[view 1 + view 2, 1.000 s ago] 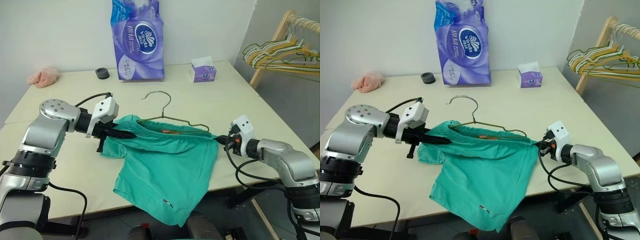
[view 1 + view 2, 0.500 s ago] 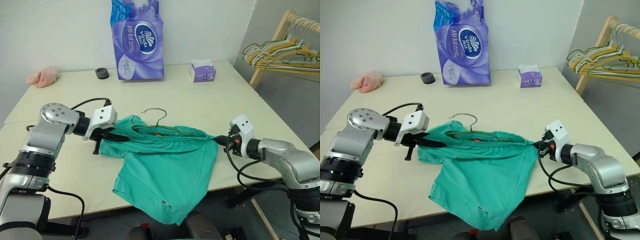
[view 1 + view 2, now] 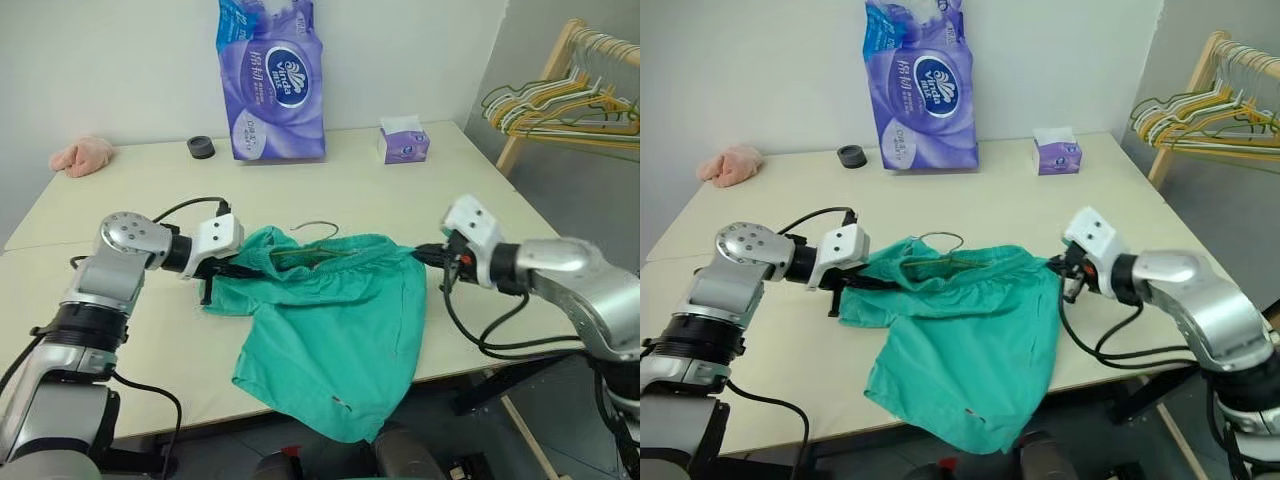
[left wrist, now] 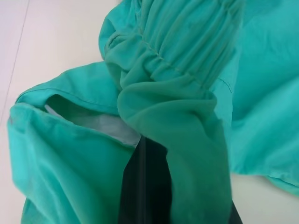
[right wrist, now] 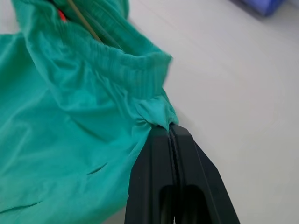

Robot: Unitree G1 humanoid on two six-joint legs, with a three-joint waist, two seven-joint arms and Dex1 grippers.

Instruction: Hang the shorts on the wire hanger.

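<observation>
I'm seeing a cream table carrying a purple tissue pack at upper centre, a black ring, a pink cloth upper left, and teal shorts draping over its near edge.

Teal shorts stretched by the waistband between left gripper and right gripper, hem draped over the bench edge; wire hanger hook protruding behind.

Silver arms, white wrist housings, black cables
</observation>
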